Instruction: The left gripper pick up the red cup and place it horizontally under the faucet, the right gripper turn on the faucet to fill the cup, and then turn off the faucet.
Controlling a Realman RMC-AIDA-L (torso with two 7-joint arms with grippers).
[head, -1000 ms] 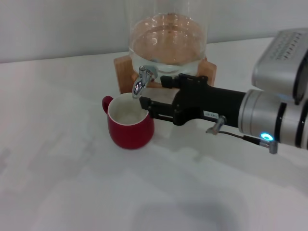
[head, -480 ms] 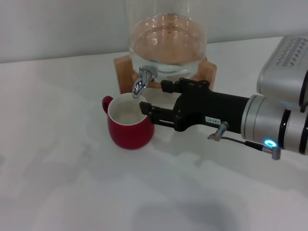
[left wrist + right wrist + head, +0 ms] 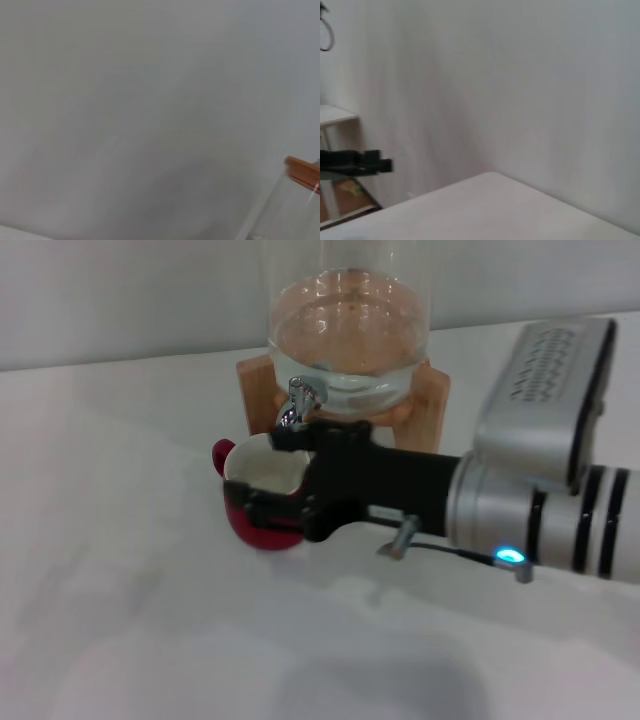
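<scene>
The red cup (image 3: 256, 531) stands upright on the white table, directly below the faucet (image 3: 296, 400). The faucet is a chrome tap on the clear glass jar (image 3: 350, 335). My right gripper (image 3: 266, 466) reaches in from the right, in front of the jar. It is open, with one finger just under the faucet and the other across the cup's front. Its black body hides the cup's right side. The cup's white inside and its handle (image 3: 221, 451) on the left still show. The left gripper is out of view; its wrist view shows only a wall and the jar's lid edge (image 3: 303, 170).
The jar sits on a wooden stand (image 3: 422, 400) at the back of the white table (image 3: 120, 620). My right arm's silver forearm with the blue light (image 3: 512, 558) crosses the right half of the head view.
My right gripper has swung left and toward the camera, from beside the faucet to in front of the cup, now covering its right side. The cup and faucet have not moved.
</scene>
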